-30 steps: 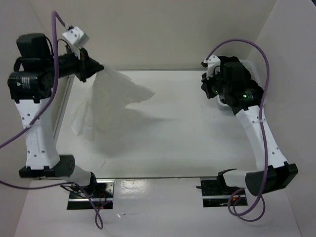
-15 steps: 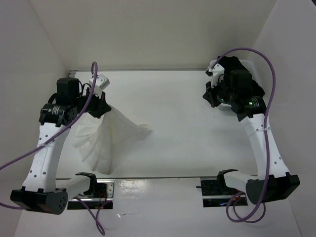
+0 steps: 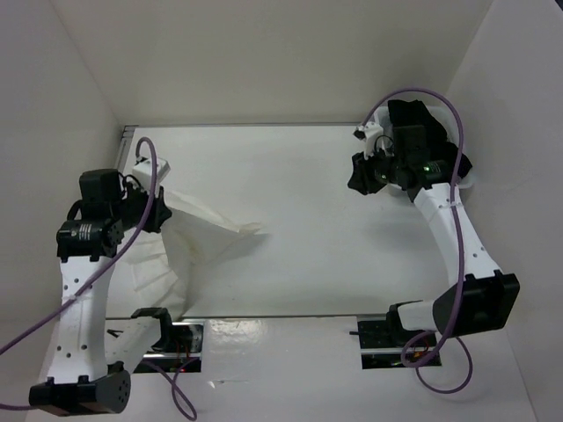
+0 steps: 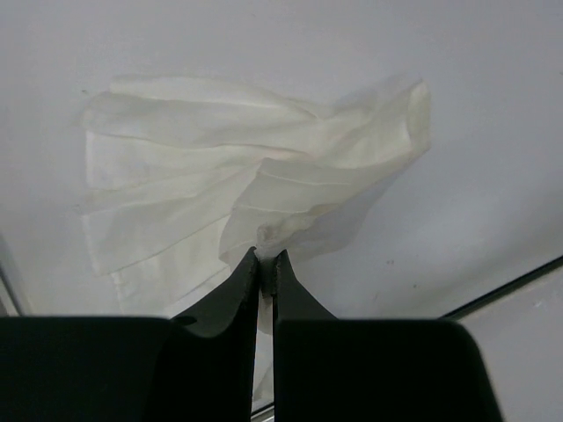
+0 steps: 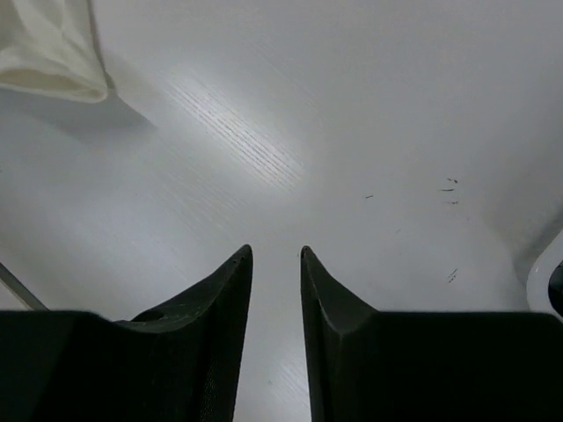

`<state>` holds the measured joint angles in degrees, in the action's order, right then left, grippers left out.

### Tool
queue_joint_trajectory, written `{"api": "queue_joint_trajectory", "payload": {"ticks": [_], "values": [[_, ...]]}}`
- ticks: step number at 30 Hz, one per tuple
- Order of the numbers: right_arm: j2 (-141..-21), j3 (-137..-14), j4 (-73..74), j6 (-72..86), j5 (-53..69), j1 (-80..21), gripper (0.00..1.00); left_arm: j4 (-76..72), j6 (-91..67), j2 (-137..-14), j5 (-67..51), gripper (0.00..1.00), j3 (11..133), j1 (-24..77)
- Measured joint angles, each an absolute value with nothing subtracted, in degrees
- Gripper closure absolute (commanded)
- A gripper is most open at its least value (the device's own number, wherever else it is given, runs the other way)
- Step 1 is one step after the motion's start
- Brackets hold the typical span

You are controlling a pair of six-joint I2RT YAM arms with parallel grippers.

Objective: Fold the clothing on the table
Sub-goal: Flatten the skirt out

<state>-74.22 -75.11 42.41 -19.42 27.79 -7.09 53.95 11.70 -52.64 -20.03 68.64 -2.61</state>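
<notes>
The left end effector (image 3: 164, 214) sits over the left side of the surface (image 3: 308, 202), with its jaws pressed together on a gathered bit of the clothing (image 3: 202, 242), a white pleated skirt of thin fabric. In the left wrist view, the left end effector (image 4: 264, 257) shows its two dark fingers (image 4: 242, 281) closed to a mere sliver, and the fabric bunches up right at their tips. From that pinch the clothing (image 4: 220, 167) fans out ahead of the end effector. A wide pleated part spreads ahead and to the left of the tips, and a narrower lobe reaches ahead and to the right. Both hang down from the pinch. Seen from above, the skirt runs from the tips toward the middle of the surface and ends in a small point, while another part trails toward the near edge beside the left arm. The right end effector (image 3: 359, 174) hangs over the right, far part of the surface, well apart from the skirt. In the right wrist view, the right end effector (image 5: 275, 253) has its jaws parted by a narrow gap with nothing between them, and bare surface (image 5: 369, 114) lies ahead of the tips. One corner of the clothing (image 5: 44, 53) shows far ahead and to the left of that end effector. A white rim (image 5: 545, 272) cuts in at the right edge of that view.
</notes>
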Motion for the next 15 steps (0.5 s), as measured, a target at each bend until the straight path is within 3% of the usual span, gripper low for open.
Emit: {"api": "queue_joint_trajectory", "payload": {"ticks": [2,8,15], "values": [[-76.12,-75.46,42.39,-19.29,27.55,-7.53,0.62,53.32,11.68,-50.83,-20.32,1.00,68.47,-5.02],[-80.53,-75.64,42.41,-19.25,25.85,-9.39,0.41,53.06,11.35,-43.75,-20.86,1.00,65.84,-10.39],[-86.02,-76.66,42.41,-19.64,25.12,-11.86,0.29,52.31,10.24,-40.58,-23.64,1.00,66.74,-16.45]]}}
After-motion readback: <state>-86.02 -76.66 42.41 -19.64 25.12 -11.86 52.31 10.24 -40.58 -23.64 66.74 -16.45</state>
